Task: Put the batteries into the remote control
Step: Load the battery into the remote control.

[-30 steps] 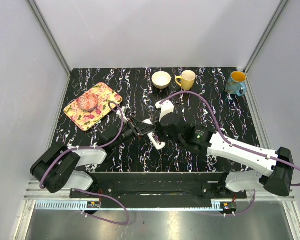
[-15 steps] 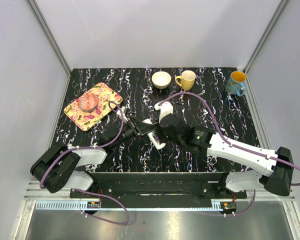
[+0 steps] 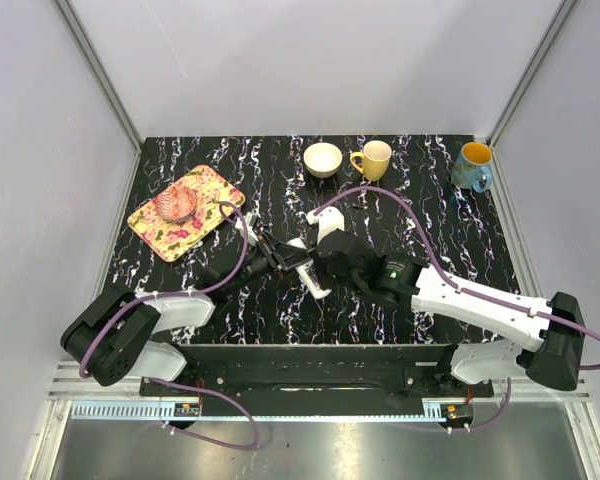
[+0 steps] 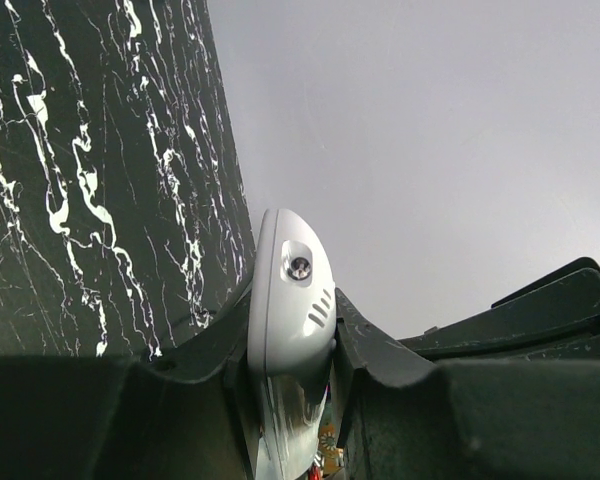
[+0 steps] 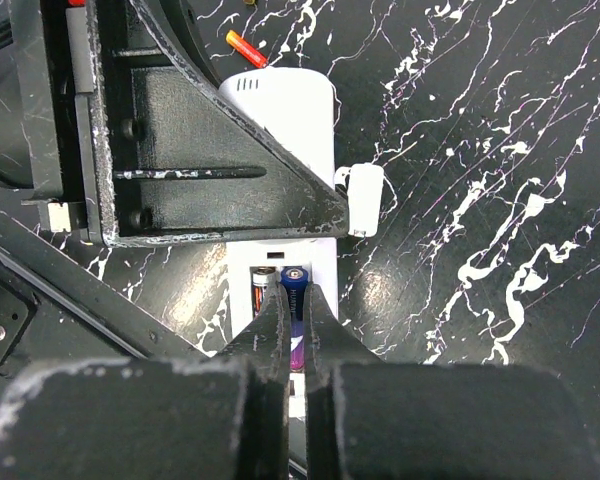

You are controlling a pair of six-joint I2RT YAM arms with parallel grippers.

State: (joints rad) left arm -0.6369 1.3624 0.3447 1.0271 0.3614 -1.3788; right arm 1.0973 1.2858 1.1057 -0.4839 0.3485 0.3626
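The remote control [image 3: 315,283] is held up above the middle of the desk [image 3: 430,210]. It is white, and its battery slot shows. The left fingers [image 4: 375,350] are clenched on it, 1 on each broad face. In the slot lies 1 silver battery [image 5: 263,285]. Right next to it is 1 purple battery [image 5: 296,288]. The right fingers [image 5: 270,325] are shut and pressing on the purple battery from above. I cannot tell if it is all the way in. A small white piece [image 5: 365,195] sits just beside the remote control. A tiny red and yellow thing [image 5: 242,45] lies near its other end. Far back stand a cream bowl [image 3: 323,159], a yellow mug [image 3: 373,160] and a blue mug [image 3: 473,167].
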